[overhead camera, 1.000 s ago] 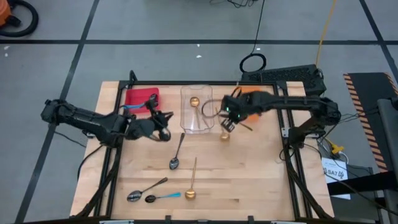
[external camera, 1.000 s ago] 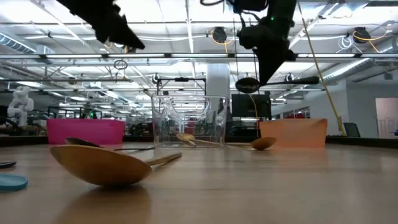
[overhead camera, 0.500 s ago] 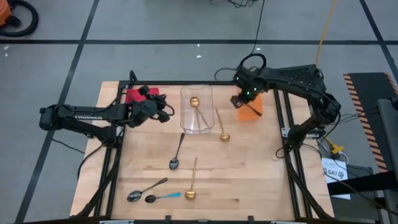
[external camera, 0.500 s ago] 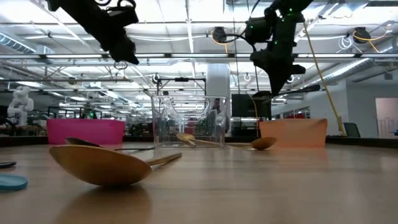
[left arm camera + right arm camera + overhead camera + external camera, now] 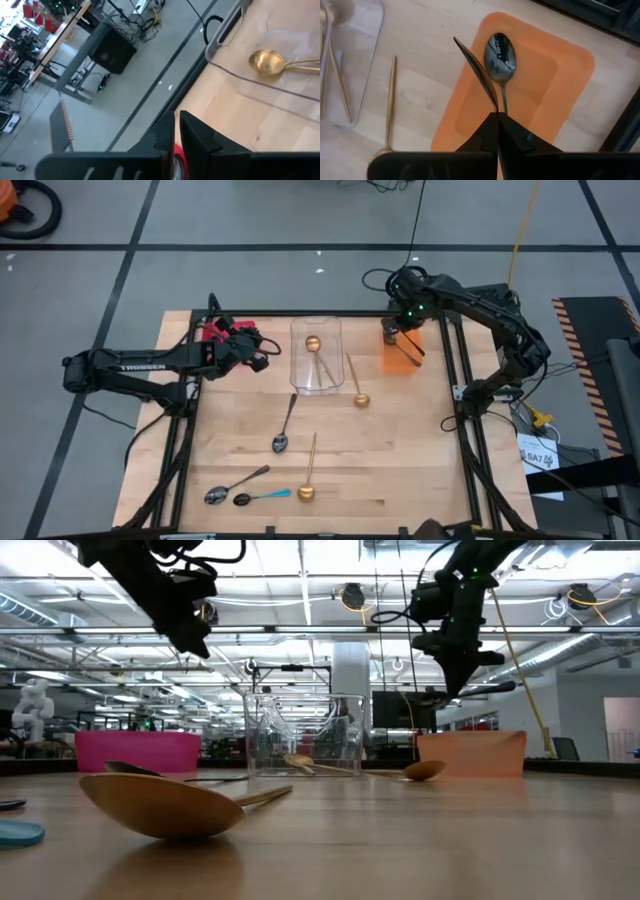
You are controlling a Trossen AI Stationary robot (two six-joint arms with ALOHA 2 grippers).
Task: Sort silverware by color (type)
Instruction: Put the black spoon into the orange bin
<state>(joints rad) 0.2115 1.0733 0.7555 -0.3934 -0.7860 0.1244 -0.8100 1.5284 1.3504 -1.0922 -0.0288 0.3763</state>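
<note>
The wooden table [image 5: 400,470] carries everything, and along its far edge sit three trays: a pink tray [image 5: 215,333] toward the far left corner, a clear tray [image 5: 300,375] in the middle, an orange tray [image 5: 410,360] toward the far right. My left gripper [image 5: 262,352] hangs over the near side of the pink tray, between it and the clear one; its fingers [image 5: 197,137] stand almost together with only a narrow slit between them, and I cannot tell whether anything is caught in it. My right gripper [image 5: 392,335] hangs over the orange tray with its fingers [image 5: 492,132] pressed tight on the handle of a dark metal spoon [image 5: 476,70], which sticks out tilted above the tray. A second dark spoon [image 5: 500,55] lies flat in the orange tray below it. Two gold spoons lie inside the clear tray, and another gold spoon [image 5: 355,385] lies on the bare wood just beside that tray, between it and the orange one. Near the middle of the table lies a dark spoon [image 5: 284,430]. Toward the near edge lie a fourth gold spoon [image 5: 309,475], a silvery spoon [image 5: 228,488] and a blue-handled spoon [image 5: 262,496], the last two close together.
</note>
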